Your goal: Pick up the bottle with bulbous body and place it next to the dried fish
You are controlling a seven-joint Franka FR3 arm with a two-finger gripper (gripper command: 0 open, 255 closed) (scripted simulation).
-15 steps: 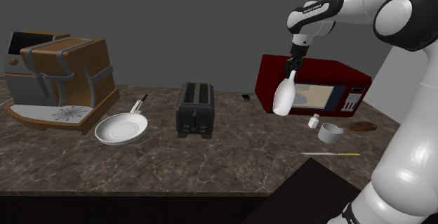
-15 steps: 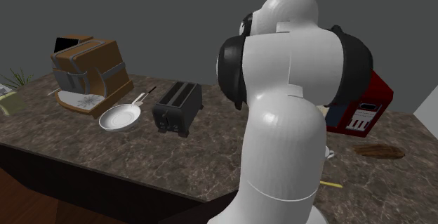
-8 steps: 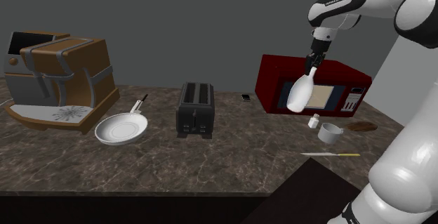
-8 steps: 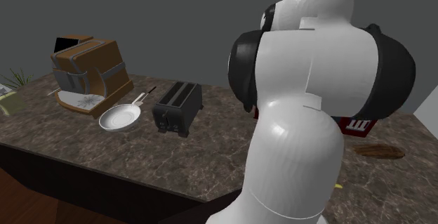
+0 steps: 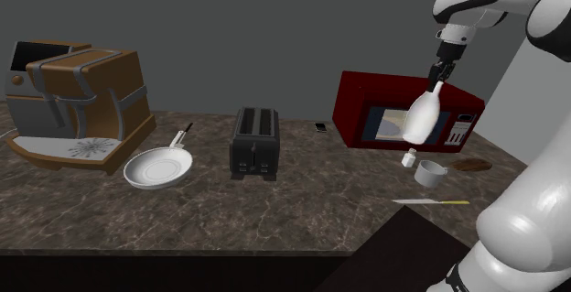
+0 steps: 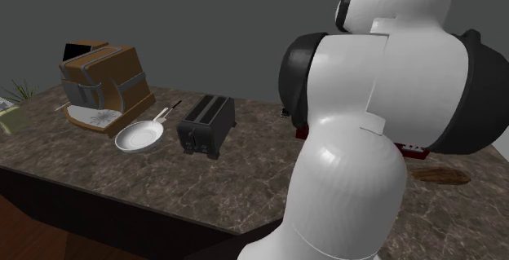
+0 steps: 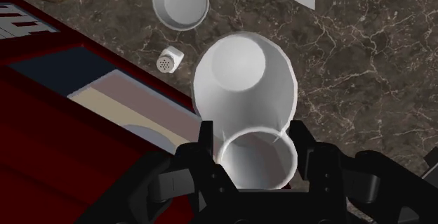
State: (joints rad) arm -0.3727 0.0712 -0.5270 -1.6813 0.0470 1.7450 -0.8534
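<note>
The white bottle point(image 5: 423, 116) with a bulbous body hangs in the air in front of the red microwave point(image 5: 366, 107), high above the counter. My black gripper point(image 5: 439, 72) is shut on its neck from above. In the wrist view the fingers point(image 7: 206, 145) clasp the bottle's neck point(image 7: 254, 161) and the round body point(image 7: 246, 82) points down at the counter. The dried fish point(image 5: 471, 164), a flat brown piece, lies on the counter toward the shoulder view's right of the microwave, and the dried fish point(image 6: 440, 175) also lies at the second exterior view's right.
Below the bottle stand a small shaker point(image 5: 409, 159) and a white cup point(image 5: 430, 173), with a knife point(image 5: 435, 201) nearer the stand. Further toward the shoulder view's left are a black toaster point(image 5: 254, 142), a white pan point(image 5: 160, 167) and a brown coffee machine point(image 5: 78, 107).
The gripper has carried the bottle toward the shoulder view's right and a little higher, from the microwave's left part to its right part. Nothing on the counter moved.
</note>
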